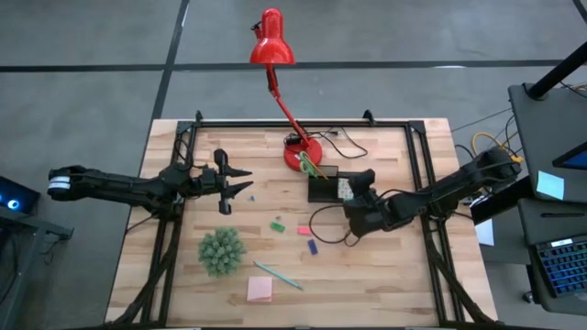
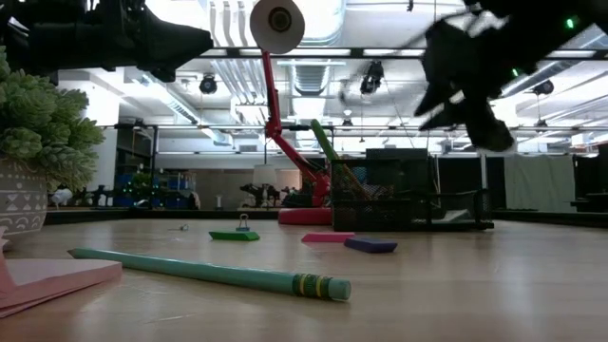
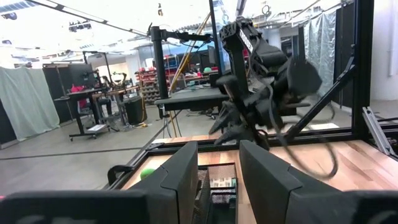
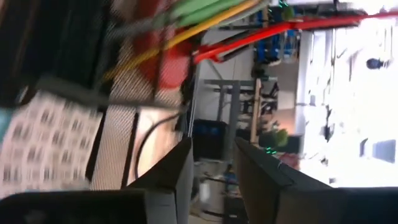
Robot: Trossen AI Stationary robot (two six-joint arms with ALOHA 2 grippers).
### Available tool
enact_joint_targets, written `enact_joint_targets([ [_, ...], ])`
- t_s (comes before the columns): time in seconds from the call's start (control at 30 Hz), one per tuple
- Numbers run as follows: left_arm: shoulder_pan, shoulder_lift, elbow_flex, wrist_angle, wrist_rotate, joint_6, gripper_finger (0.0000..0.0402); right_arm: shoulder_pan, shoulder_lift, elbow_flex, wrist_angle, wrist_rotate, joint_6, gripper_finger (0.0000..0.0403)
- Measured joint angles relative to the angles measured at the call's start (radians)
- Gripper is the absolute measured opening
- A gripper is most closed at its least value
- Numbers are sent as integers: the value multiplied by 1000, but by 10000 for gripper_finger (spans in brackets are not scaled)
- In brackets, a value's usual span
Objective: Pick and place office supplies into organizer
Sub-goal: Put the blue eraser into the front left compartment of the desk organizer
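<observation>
- The right gripper (image 1: 353,195) hovers directly over the right end of the small black mesh organizer tray (image 1: 323,190). In its own wrist view its two dark fingers (image 4: 171,177) stand apart with a clear gap and nothing between them.
- The left gripper (image 1: 240,180) hangs above the left half of the light wooden table (image 1: 385,275), well apart from the tray. Its dark fingers (image 3: 180,177) are partly open and empty.
- The organizer sits at the middle of the table, just in front of the round base of the red desk lamp (image 1: 272,46). A green-handled pair of scissors (image 1: 305,164) and a thin yellow pencil (image 4: 186,34) stand tilted in it, leaning toward the lamp base. A patterned white pad (image 4: 46,146) lies in a compartment at its right end.
- On the bare table in front of the tray lie three tiny flat pieces: a green one (image 1: 276,223), a red-pink one (image 1: 304,230) and a purple one (image 1: 312,247), each a little apart from the others.
- A long teal pencil-shaped pen (image 1: 278,275) lies diagonally near the front edge, and a pink square sticky-note pad (image 1: 260,290) lies just beside its left end.
- A green succulent plant in a patterned pot rests to the left of the pen, near the pink pad.
</observation>
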Motion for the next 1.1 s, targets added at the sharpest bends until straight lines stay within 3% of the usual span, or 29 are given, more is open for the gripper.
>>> enact_joint_targets([
  [0.23, 0, 0, -1, 0, 0, 0, 107, 0, -75, 88, -46, -54, 163, 104],
  [0.67, 0, 0, -1, 0, 0, 0, 107, 0, -269, 126, -43, -464, 580, 107],
  [0.83, 0, 0, -1, 0, 0, 0, 107, 1, -276, 114, -45, -514, 798, 114],
  [1.1, 0, 0, -1, 0, 0, -2, 107, 3, -206, 109, 12, -678, 875, 125],
])
